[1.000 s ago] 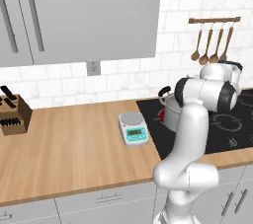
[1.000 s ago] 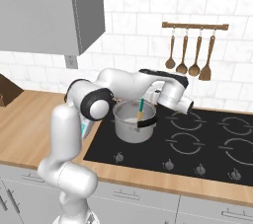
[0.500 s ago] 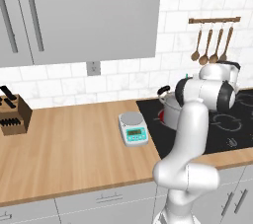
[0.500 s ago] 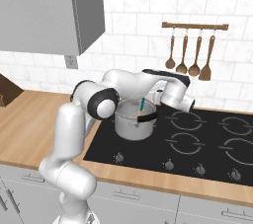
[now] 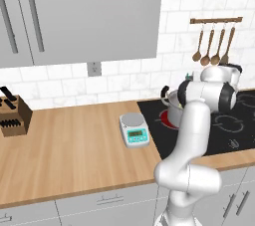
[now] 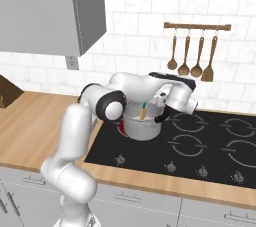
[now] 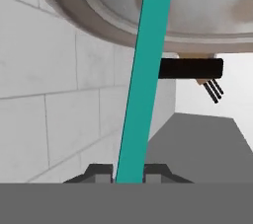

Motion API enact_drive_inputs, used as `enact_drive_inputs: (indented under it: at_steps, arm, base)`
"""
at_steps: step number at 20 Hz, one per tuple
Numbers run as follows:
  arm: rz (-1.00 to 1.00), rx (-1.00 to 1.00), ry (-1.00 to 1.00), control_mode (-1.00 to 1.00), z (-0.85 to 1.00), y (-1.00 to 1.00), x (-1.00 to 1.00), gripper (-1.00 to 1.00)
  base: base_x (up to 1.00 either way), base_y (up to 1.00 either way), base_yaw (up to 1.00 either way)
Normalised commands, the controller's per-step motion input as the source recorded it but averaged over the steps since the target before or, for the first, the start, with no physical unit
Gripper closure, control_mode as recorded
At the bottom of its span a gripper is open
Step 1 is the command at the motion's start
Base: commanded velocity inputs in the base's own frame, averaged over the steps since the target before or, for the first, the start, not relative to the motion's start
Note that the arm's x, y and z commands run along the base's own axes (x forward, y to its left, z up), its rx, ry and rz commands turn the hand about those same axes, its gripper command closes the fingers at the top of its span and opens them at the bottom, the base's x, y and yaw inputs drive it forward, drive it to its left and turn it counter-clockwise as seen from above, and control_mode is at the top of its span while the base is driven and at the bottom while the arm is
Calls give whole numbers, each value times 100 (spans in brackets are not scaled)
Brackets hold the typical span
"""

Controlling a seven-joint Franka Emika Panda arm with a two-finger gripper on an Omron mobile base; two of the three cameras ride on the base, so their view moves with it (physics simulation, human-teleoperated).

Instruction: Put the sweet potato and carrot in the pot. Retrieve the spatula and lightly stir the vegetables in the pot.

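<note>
The steel pot point(image 6: 143, 125) sits at the centre of the right base view on the near-left burner of the black hob point(image 6: 210, 146), its left side partly hidden by the arm's dark elbow joint. The claw point(image 7: 129, 171) is closed tight on the teal handle of the spatula point(image 7: 144, 77), which in the hand view runs from the bottom centre up to the top edge, crossing the pot's rim and one black side handle point(image 7: 191, 68). In the right base view the spatula's tan blade end point(image 6: 143, 113) leans inside the pot, just above the rim. Whether the sweet potato and carrot lie in the pot cannot be told for sure; the hand view gives only a faint tan smudge at its upper right. Around it, a rack of wooden spoons point(image 6: 192, 56) hangs on the tiled wall in the upper right. In the left base view a small kitchen scale point(image 5: 134, 129) stands on the wooden desk point(image 5: 69, 155) at centre, just left of the hob, and a knife block point(image 5: 12, 115) stands at the left edge. Grey wall cabinets point(image 5: 84, 16) fill the upper left.
</note>
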Motion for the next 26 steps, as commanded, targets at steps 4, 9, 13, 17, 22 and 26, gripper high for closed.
enact_drive_inputs:
  at_steps: [4,9,13,17,22,26]
  arm:
    - [4,0,-15,-100,0,0,1,100]
    - [1,0,-8,-100,13,1,-49,100]
    - [-1,-1,-9,-100,72,0,-43,100]
    - [-4,-6,-6,-100,58,10,-10,100]
    - [-7,-18,0,-100,-12,0,-3,100]
    - [-7,-17,1,-100,-55,0,-10,100]
  base:
    - [0,0,0]
    - [0,0,0]
    - [0,0,0]
    - [0,0,0]
    - [0,0,0]
    - [0,0,0]
